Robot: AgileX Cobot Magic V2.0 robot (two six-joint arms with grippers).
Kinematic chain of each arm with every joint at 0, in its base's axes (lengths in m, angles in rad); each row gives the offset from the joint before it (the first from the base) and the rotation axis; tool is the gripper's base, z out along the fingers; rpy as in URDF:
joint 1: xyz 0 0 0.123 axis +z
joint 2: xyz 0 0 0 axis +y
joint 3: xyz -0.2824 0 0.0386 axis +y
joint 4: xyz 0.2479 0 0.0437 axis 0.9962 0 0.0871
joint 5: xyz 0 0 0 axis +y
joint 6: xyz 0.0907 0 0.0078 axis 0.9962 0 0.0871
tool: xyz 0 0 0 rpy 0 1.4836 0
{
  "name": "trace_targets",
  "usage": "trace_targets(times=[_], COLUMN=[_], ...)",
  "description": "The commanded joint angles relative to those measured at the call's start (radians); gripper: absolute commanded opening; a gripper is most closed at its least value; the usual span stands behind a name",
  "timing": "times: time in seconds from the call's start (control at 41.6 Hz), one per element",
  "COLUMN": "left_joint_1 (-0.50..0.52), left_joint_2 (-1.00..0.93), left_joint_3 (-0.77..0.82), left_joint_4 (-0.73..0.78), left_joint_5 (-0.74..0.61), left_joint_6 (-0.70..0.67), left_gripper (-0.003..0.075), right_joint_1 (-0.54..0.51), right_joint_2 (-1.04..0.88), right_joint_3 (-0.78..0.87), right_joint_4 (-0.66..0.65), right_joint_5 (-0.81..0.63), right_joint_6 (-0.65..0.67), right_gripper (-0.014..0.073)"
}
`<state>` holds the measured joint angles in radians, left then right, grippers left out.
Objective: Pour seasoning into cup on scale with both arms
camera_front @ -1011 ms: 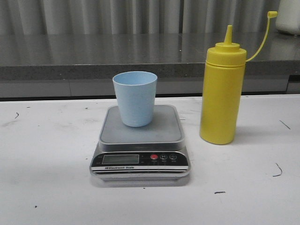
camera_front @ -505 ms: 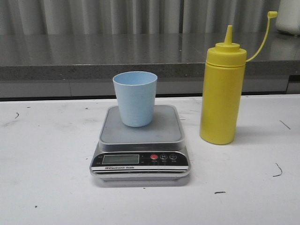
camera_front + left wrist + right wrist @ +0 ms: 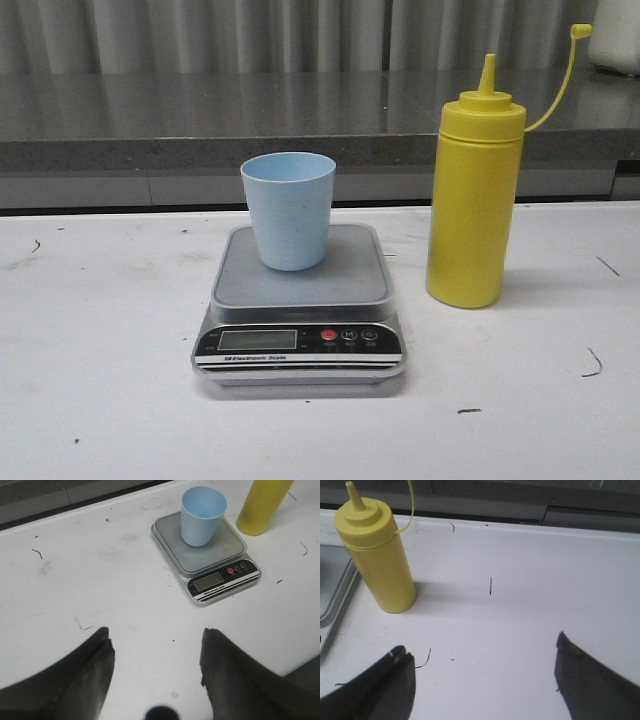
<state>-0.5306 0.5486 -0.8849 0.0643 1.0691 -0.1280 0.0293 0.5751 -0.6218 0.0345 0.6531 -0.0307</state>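
Observation:
The light blue cup [image 3: 289, 209] stands upright on the steel platform of the silver-grey scale [image 3: 300, 283] at the table's middle. The yellow seasoning bottle [image 3: 473, 198] stands upright on the table just right of the scale, cap strap hanging open to the right. Neither gripper shows in the front view. In the left wrist view my left gripper [image 3: 156, 639] is open and empty above bare table, well short of the scale [image 3: 235, 545] and cup [image 3: 202, 515]. In the right wrist view my right gripper [image 3: 482, 647] is open and empty, the bottle [image 3: 377, 552] off to one side.
The white table [image 3: 100, 330] has a few dark scuff marks. A grey counter ledge [image 3: 200, 120] runs along the back. A white container [image 3: 616, 35] sits at the far right on the ledge. The scale's edge shows in the right wrist view [image 3: 332, 595].

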Motion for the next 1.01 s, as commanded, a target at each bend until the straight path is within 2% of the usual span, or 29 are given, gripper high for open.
trace_targets(times=[0.0, 0.433, 0.602, 0.674, 0.818, 0.987], left_joint_1=[0.002, 0.002, 0.002, 0.002, 0.002, 0.002], left_joint_2=[0.003, 0.003, 0.003, 0.003, 0.003, 0.003], left_joint_3=[-0.023, -0.023, -0.023, -0.023, -0.023, -0.023], left_joint_4=[-0.002, -0.002, -0.002, -0.002, -0.002, -0.002], left_joint_5=[-0.069, -0.069, -0.069, -0.069, -0.069, -0.069], left_joint_6=[-0.01, -0.01, -0.01, -0.01, -0.01, -0.01], left_gripper=[0.0389, 0.0389, 0.0389, 0.0389, 0.0389, 0.0389], right_joint_1=[-0.006, -0.006, -0.004, 0.002, 0.052, 0.159], right_joint_2=[0.01, 0.029, 0.105, 0.149, 0.23, 0.319], right_joint_3=[-0.028, -0.028, -0.029, -0.037, -0.066, -0.113], right_joint_4=[-0.008, -0.008, -0.007, 0.008, 0.008, 0.008], right_joint_5=[-0.065, -0.093, -0.099, -0.099, -0.103, -0.092], right_joint_6=[-0.008, -0.008, -0.046, -0.06, -0.072, -0.094], right_gripper=[0.059, 0.0591, 0.0654, 0.0655, 0.0655, 0.0655])
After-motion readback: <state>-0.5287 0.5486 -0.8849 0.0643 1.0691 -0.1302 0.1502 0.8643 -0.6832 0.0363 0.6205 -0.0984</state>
